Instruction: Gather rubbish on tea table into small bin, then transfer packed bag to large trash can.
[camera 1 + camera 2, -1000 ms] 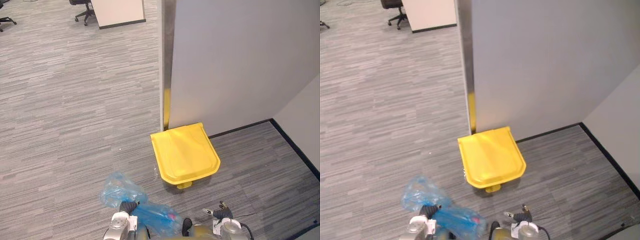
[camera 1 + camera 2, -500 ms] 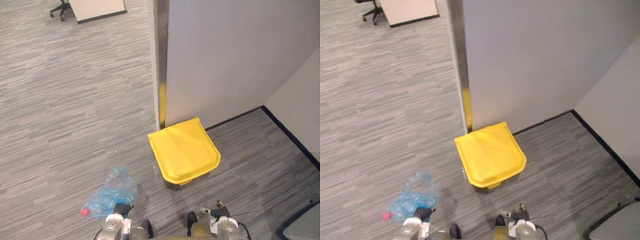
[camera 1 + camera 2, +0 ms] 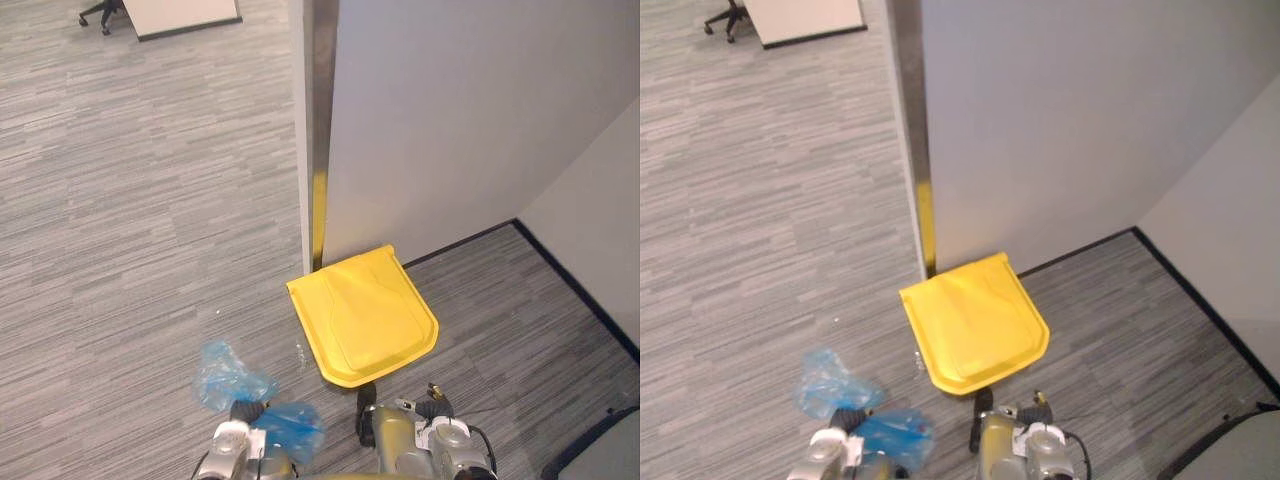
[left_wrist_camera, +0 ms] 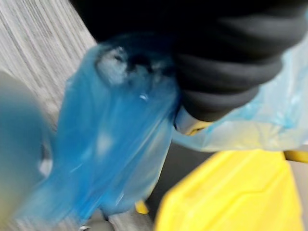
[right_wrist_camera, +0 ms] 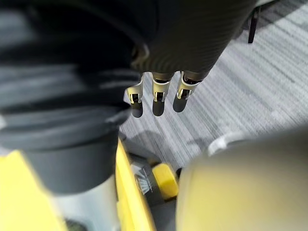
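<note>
A yellow trash can (image 3: 362,318) with its lid down stands on the carpet at the foot of a grey partition. A blue plastic rubbish bag (image 3: 240,385) hangs off the floor from my left hand (image 3: 243,412), just left of the can's front; the left wrist view shows the bag (image 4: 110,144) bunched under the hand's dark cover, with the can's lid (image 4: 231,197) behind it. My right hand (image 5: 158,96) hangs in front of the can with straight fingers and holds nothing. The can's yellow pedal (image 5: 166,179) lies below those fingers.
The grey partition (image 3: 470,120) with a metal edge post (image 3: 318,120) rises right behind the can. A side wall with a black baseboard (image 3: 575,285) closes off the right. An office chair (image 3: 100,12) and a white panel (image 3: 185,12) stand far back left. Open carpet lies to the left.
The whole picture has shifted as the camera moved. The blue bag swung out to the left under my left hand and has come back toward the can.
</note>
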### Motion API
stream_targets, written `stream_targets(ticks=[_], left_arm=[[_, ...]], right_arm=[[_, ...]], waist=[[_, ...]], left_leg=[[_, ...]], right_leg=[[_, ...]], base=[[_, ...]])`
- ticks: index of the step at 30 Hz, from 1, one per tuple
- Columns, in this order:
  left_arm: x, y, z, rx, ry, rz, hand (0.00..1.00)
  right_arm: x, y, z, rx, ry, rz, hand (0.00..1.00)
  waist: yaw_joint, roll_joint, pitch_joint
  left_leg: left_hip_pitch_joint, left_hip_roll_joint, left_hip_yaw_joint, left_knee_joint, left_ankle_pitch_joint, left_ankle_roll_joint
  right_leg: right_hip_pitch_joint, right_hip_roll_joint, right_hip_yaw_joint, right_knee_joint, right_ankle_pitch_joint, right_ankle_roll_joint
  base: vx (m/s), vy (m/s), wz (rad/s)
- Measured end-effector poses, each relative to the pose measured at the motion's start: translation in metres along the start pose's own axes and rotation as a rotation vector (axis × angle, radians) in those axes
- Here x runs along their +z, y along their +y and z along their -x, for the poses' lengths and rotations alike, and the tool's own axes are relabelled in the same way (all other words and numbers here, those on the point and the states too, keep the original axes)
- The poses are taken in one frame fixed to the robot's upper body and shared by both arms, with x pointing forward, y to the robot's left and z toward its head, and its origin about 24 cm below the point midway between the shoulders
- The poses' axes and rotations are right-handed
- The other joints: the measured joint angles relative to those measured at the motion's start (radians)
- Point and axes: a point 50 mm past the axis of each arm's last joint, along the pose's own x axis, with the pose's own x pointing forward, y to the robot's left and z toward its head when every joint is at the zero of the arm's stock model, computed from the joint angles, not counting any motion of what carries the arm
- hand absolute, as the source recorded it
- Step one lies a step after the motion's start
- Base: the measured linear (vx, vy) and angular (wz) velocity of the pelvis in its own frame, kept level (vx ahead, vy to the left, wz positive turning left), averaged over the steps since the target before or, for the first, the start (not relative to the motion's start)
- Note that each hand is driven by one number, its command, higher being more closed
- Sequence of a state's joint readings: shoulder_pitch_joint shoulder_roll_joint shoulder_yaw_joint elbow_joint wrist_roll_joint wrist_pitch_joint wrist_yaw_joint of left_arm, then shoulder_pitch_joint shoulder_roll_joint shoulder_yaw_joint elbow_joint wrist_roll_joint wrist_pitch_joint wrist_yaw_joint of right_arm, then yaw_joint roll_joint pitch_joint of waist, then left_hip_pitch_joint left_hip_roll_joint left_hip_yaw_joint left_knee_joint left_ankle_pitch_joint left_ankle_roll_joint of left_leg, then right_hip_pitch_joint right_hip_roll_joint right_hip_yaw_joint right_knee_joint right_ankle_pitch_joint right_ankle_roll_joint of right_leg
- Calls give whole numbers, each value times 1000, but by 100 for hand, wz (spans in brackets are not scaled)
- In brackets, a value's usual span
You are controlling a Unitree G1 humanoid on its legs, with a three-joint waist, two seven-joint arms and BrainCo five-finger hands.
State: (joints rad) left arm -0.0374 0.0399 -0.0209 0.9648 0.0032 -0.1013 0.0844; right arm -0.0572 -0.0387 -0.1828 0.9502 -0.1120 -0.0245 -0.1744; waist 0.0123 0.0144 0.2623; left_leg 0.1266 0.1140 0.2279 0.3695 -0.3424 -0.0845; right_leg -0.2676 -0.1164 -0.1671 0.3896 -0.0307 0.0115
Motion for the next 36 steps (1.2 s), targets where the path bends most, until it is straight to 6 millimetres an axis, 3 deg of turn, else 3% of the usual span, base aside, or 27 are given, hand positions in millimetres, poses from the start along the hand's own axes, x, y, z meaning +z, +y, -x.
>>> stream_targets(ticks=[3,5,11,19,21,22,23,24,25,26,28,29,30,31,32,34,36], left_arm=[[8,0,-2,-4,-26,-14,100],[7,-2,-2,-8,-25,-11,100],[1,-5,0,-14,-9,-4,100],[-1,1,1,-1,-2,-12,100],[-2,1,1,1,0,-13,100],[-3,2,2,2,3,-11,100],[-4,4,2,7,3,-13,100],[-3,5,2,9,1,-15,100],[-3,7,2,14,4,-19,100],[-11,10,4,19,25,-19,100],[-21,13,8,27,60,-13,100],[-21,7,8,11,67,-1,100],[-20,5,8,5,62,4,100],[-16,3,7,1,44,10,100],[-9,4,3,3,31,3,100],[-13,-5,5,-31,44,-17,100],[-16,-4,6,-30,51,-19,100]], right_arm=[[0,-1,0,1,-1,5,0],[-1,1,0,9,1,8,0],[-10,4,4,29,23,31,0],[-24,3,8,29,57,38,0],[-27,2,9,27,62,36,0],[-31,2,11,27,72,36,0],[-26,3,10,27,54,19,0],[-26,4,11,27,51,15,0],[-31,7,13,34,68,10,0],[-38,10,16,44,91,7,0],[-43,10,17,48,110,9,0],[-42,8,16,42,109,15,0],[-40,3,14,32,103,22,0],[-34,3,11,36,91,30,0],[-35,1,10,37,96,49,0],[-32,-8,7,16,90,64,0],[-29,-13,5,-3,83,60,0]], waist=[[2,-3,-3],[2,-2,-5],[2,-18,-32],[8,-30,-72],[14,-41,-76],[25,-35,-89],[21,-44,-100],[16,-47,-99],[12,-67,-101],[14,-88,-113],[26,-105,-127],[39,-66,-130],[46,-37,-142],[41,-44,-133],[36,-53,-121],[37,1,-115],[32,9,-100]], left_leg=[[15,1,-31,-9,2,-4],[15,9,-34,-31,11,-18],[16,17,-46,-64,11,-19],[32,-24,-28,-72,14,-15],[31,-37,-13,-78,41,11],[26,-29,7,-98,61,28],[10,-24,10,-110,62,30],[7,-25,9,-115,62,29],[-6,-25,5,-115,67,21],[-27,-26,-5,-90,70,15],[-57,-38,-11,-68,87,2],[-61,-18,-26,-121,110,25],[-72,-6,-27,-144,122,32],[-117,-4,-24,-137,150,-10],[-157,-15,-27,-116,162,-21],[-214,25,-58,-114,180,-32],[-216,39,-61,-144,210,-41]], right_leg=[[0,-6,-15,45,-44,0],[0,-2,-30,32,-46,-1],[2,9,-39,7,-38,-3],[23,-7,-15,-31,26,8],[20,-17,-6,-42,74,24],[16,-14,17,-52,78,36],[-17,-31,33,128,-26,11],[-22,-37,37,196,-59,16],[-22,-62,50,368,-137,33],[-8,-81,68,454,-171,39],[1,-70,83,414,-187,69],[60,-5,109,253,-186,72],[86,20,131,190,-195,76],[77,12,178,186,-250,51],[55,17,181,127,-261,34],[55,66,171,26,-187,13],[50,84,161,-1,-157,10]], base=[[116,-69,21],[93,-50,10],[22,-8,5],[-71,33,-5],[-188,11,-10],[-253,-21,14],[-196,-40,33],[-161,-71,77],[-113,-130,69],[-105,-157,58],[-127,-166,-2],[-179,-121,-26],[-210,-143,-17],[-272,-233,-11],[-281,-244,-5],[-246,-116,-8],[-220,-92,-6]])
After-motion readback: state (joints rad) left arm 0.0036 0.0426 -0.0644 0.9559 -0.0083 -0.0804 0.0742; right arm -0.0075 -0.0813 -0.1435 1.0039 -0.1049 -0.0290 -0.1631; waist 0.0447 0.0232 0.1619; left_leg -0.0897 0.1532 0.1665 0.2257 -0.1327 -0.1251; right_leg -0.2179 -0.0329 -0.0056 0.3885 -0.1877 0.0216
